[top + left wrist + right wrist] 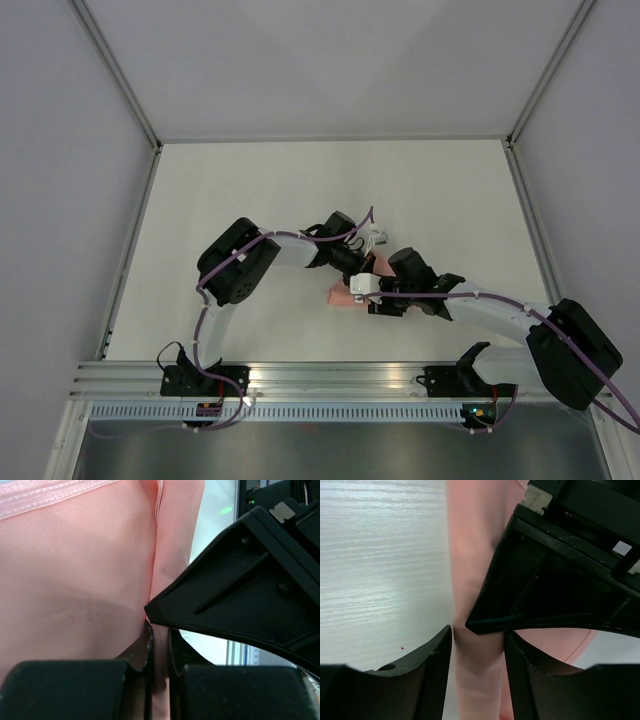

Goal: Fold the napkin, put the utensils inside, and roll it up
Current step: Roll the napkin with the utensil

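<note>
Your desk [250, 190] carried the two arms, which met near its middle. The napkin [342, 296] lay there between them, a broad, mostly flat piece of pink cloth with a roll along one edge, and from above the arms covered most of it. Your left pincer [160, 650] was closed tight on a thin fold of the cloth, its pads nearly meeting. Your right pincer [477, 645] stood wider, its jaws pressed on either side of the rolled part, close beside the left pincer. The utensils showed in no view, and whether they sat inside the roll could not be told.

Judgement: the rolling step was in hand and looked barely begun. The next move would call for turning the roll with the pinched edge taut, then releasing without letting the cloth spring open.
</note>
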You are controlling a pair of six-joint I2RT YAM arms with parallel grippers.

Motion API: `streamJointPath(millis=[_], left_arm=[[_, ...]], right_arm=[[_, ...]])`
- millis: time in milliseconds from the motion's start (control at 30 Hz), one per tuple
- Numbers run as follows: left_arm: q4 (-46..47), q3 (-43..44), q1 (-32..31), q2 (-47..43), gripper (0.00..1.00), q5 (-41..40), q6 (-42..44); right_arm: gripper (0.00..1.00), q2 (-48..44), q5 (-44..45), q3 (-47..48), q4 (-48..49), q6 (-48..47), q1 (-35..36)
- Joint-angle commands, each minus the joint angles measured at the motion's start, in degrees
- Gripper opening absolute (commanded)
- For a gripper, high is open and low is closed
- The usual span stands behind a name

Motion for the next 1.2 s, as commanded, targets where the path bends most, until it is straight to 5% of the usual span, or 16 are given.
streamJointPath(millis=[0,133,300,467,900,1167], left_arm=[[-10.13,-3.0,0.02,6.4,0.02,-8.18,0.24],[-10.13,-2.83,0.37,6.31,0.05,-7.47,0.06],[-9.69,-2.65,0.72,4.91,0.2,-6.68,-0.11],[-7.85,-3.7,1.69,0.26,0.36,-7.64,-1.51],[-3.01,-6.6,5.82,-13.71,0.41,-10.8,-4.42],[11.74,-19.6,7.58,-27.07,0.4,-25.19,-8.2]], right_arm=[[0.51,0.67,2.75,-0.76,2.48,-0.54,0.5],[0.42,1.9,3.1,-1.29,2.22,-0.89,0.59],[0.32,3.57,3.19,-1.99,1.87,-1.51,0.59],[0.11,4.45,2.06,-0.77,-0.42,-1.51,0.59],[0.05,12.17,-9.37,7.05,-14.29,-5.11,-5.03],[0.04,22.37,-18.86,18.99,-28.09,-12.3,-10.92]])
